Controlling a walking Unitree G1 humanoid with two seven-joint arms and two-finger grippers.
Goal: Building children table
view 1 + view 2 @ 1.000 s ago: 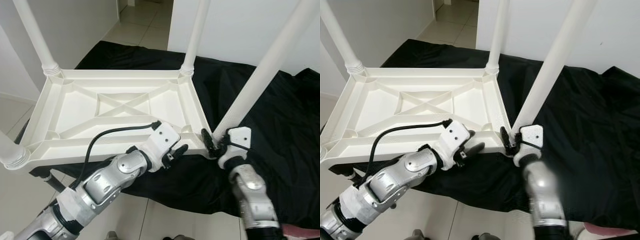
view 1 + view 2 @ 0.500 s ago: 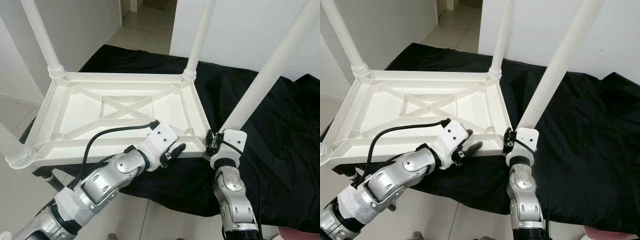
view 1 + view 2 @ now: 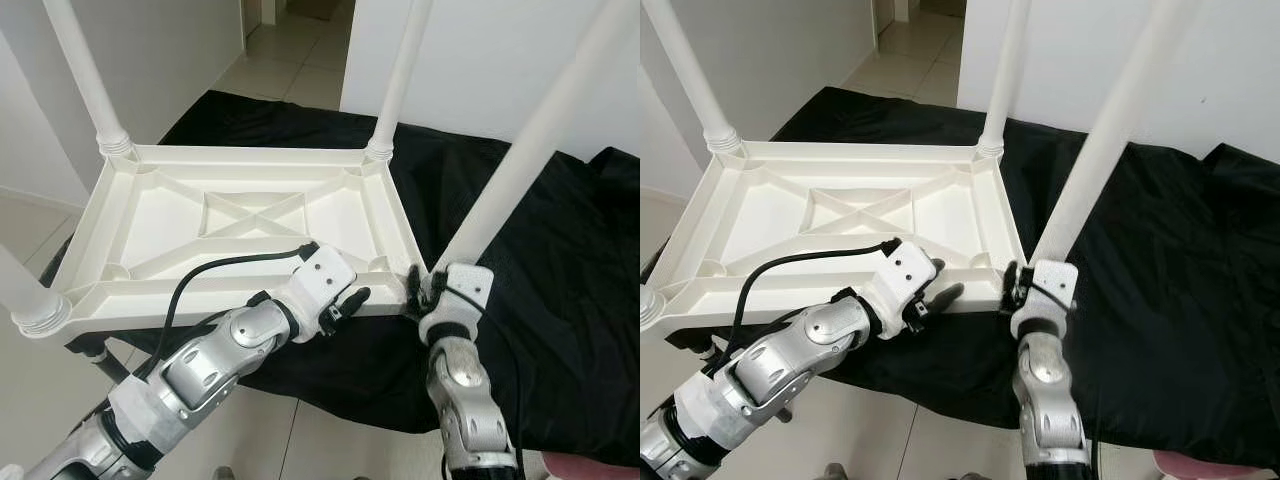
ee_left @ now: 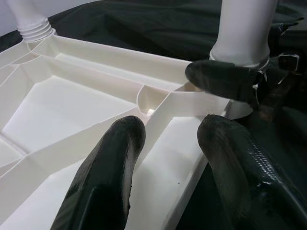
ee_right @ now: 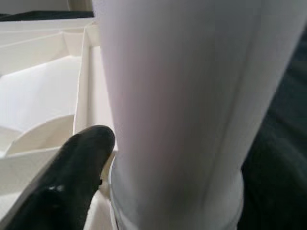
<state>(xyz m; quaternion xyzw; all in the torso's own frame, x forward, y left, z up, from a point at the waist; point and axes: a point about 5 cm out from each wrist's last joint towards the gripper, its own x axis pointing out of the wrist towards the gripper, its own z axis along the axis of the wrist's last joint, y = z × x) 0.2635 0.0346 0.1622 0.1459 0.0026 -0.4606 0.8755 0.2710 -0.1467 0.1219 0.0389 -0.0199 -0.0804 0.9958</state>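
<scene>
The white plastic table (image 3: pixel 245 225) lies upside down on a black cloth (image 3: pixel 560 290), its ribbed underside facing up. Three legs stand seated at the far-left, far-right and near-left corners. We hold the fourth leg (image 3: pixel 520 150) at the near-right corner socket (image 3: pixel 408 282), where it stands about plumb. Our right gripper (image 3: pixel 425 292) is clamped around the base of this leg, one finger (image 5: pixel 72 177) pressed against its collar. Our left gripper (image 3: pixel 345 305) rests on the near rim just beside the socket, its fingers (image 4: pixel 110 167) apart and straddling a rib. To finish well, we judge that the leg must be kept upright over the socket and pressed straight down while the left gripper steadies the rim against sliding on the cloth.
</scene>
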